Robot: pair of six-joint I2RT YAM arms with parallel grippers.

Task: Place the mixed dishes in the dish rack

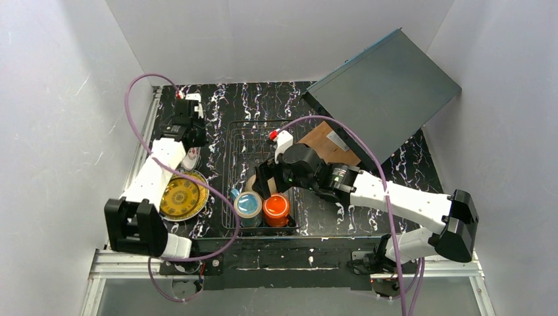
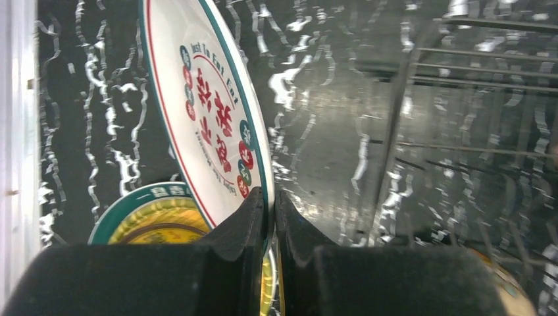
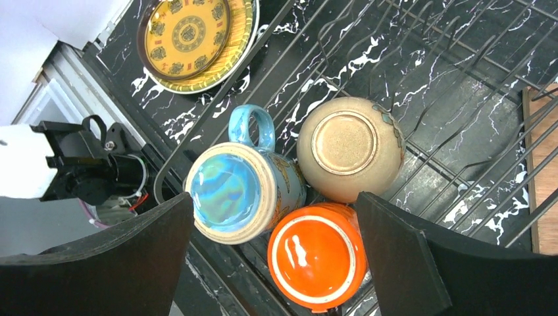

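Note:
My left gripper (image 2: 270,197) is shut on the rim of the white plate with coloured marks (image 2: 204,99) and holds it on edge, left of the dish rack (image 2: 460,99). The yellow ornate plate (image 2: 154,217) lies flat below it. From above, the left gripper (image 1: 194,141) and white plate (image 1: 192,159) are behind the yellow plate (image 1: 183,196). My right gripper (image 3: 273,197) is open and empty above the rack's (image 3: 460,59) near end. Bottom-up inside stand the blue mug (image 3: 230,191), orange mug (image 3: 317,257) and white-and-tan bowl (image 3: 349,148).
A brown wooden board (image 1: 326,145) lies right of the rack (image 1: 256,141). A large grey slanted panel (image 1: 385,89) leans at the back right. White walls close in on the left, back and right. The right arm's purple cable (image 1: 355,141) arcs over the board.

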